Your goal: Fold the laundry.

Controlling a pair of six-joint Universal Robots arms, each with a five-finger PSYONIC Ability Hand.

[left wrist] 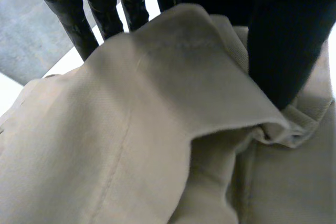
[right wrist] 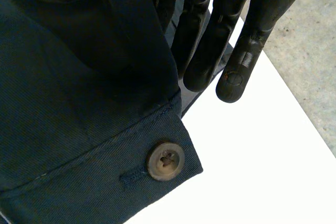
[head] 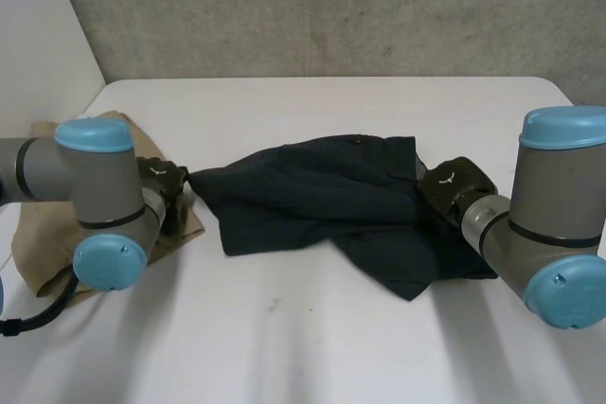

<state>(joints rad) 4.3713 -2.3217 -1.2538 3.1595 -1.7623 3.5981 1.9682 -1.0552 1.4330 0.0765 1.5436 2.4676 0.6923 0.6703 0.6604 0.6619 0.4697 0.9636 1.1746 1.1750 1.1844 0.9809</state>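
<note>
I am grabbing: my left hand (head: 158,179) pinches the tan cloth (left wrist: 157,129), and my right hand (head: 453,186) pinches the dark cloth (head: 303,196) by its button (right wrist: 165,161). Next, I think, one needs spreading flat.

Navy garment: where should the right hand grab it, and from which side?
Probably the buttoned band corner of the navy garment, approached from the robot's right, where the right hand sits beside it. That corner is doubled, stitched and juts out over bare table, so it should pinch firmly; the middle is rumpled.
</note>
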